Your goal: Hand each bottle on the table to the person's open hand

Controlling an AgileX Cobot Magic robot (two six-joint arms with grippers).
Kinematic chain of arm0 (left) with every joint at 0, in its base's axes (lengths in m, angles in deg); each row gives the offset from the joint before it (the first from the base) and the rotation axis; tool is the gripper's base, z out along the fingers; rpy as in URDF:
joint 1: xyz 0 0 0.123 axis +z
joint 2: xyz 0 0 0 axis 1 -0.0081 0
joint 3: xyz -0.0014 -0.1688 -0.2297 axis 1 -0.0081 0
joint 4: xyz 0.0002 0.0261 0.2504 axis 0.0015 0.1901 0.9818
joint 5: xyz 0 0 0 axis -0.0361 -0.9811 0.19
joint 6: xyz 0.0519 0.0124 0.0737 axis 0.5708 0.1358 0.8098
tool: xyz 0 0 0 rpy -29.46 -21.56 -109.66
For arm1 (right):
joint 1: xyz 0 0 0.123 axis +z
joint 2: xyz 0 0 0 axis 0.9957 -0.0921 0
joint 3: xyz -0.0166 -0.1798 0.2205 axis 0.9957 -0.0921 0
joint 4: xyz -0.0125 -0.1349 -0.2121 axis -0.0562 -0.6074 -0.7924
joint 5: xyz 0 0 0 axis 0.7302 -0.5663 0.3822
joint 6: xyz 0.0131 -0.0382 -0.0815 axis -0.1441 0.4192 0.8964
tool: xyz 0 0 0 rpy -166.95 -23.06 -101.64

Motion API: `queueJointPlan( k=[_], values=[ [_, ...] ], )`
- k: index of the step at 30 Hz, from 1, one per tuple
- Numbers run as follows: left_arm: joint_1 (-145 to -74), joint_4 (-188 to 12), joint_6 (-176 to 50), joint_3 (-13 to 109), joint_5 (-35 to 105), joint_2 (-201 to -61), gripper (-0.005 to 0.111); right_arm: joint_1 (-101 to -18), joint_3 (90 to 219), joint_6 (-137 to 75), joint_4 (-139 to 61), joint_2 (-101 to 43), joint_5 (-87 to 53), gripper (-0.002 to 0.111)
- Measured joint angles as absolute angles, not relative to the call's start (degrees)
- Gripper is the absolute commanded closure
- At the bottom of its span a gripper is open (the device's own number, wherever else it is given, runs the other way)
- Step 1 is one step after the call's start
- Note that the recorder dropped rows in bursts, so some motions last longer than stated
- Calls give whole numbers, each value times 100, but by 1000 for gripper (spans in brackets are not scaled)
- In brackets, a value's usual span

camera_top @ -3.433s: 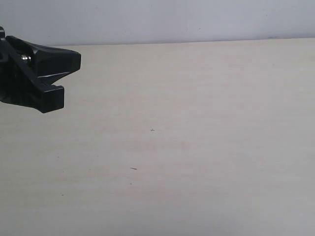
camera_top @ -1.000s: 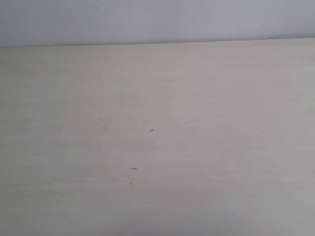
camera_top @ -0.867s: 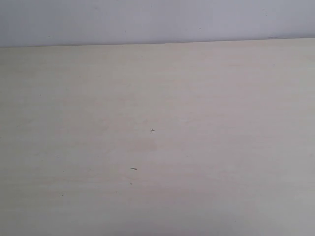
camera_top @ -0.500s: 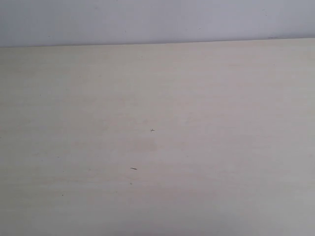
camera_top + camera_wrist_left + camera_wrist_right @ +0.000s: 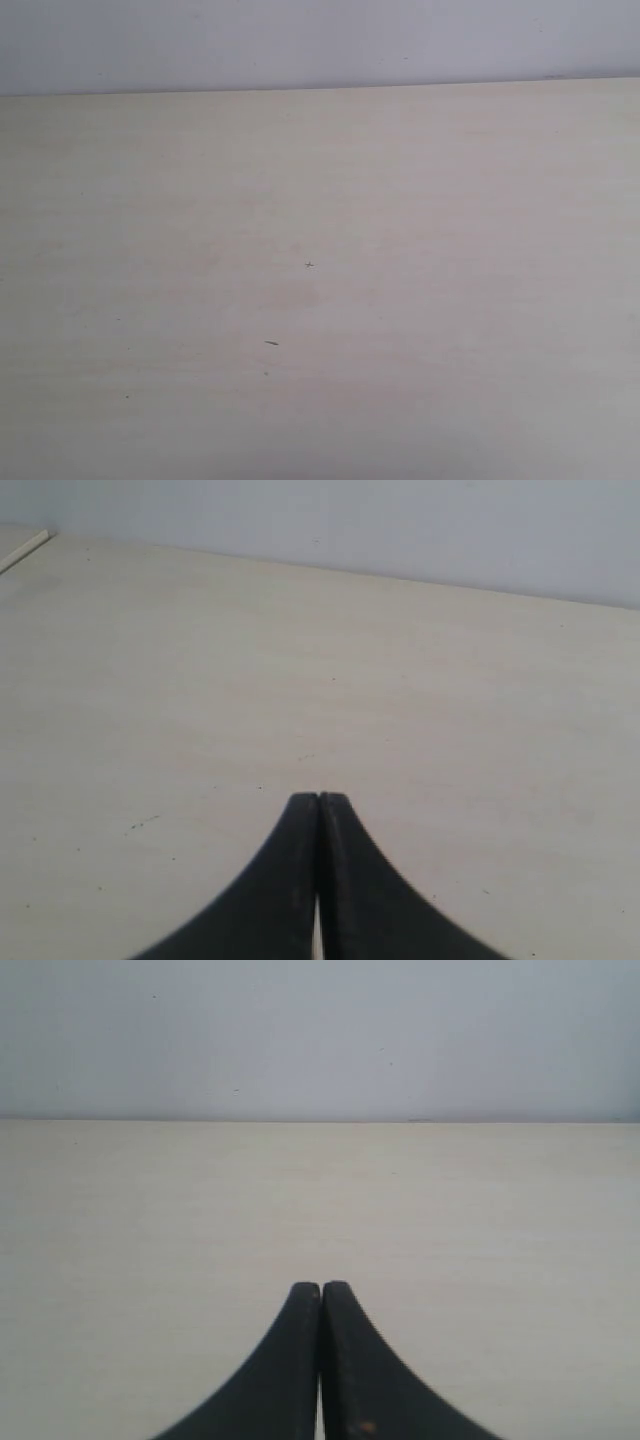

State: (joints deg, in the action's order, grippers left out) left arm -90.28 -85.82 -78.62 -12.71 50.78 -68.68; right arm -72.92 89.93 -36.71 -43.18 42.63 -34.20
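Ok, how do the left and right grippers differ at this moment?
The left gripper faces the far edge of the table at a slant; the right gripper faces it squarely. The left gripper's camera shows more table, the right gripper's more wall. Both are black, shut and hold nothing.

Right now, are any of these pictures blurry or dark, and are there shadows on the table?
Exterior view: soft, even light on the table, no sharp shadows, only a dimmer strip along the bottom edge. Left wrist view: the shut left gripper looks fuzzy close to the lens. Right wrist view: the right gripper blurs the same way; the wall is flat grey.
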Motion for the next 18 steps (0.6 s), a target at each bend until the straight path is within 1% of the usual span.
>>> queueJointPlan(
  k=[9, 18],
  values=[
    [-9028, -8573, -7874, -1271, 5095, -6241, 106, -7292, 8993, -3671, -4318, 4263, -3420, 108],
    [-9028, -8573, -7874, -1271, 5095, -6181, 106, -7292, 8993, -3682, -4318, 4263, -3420, 108]
  ],
)
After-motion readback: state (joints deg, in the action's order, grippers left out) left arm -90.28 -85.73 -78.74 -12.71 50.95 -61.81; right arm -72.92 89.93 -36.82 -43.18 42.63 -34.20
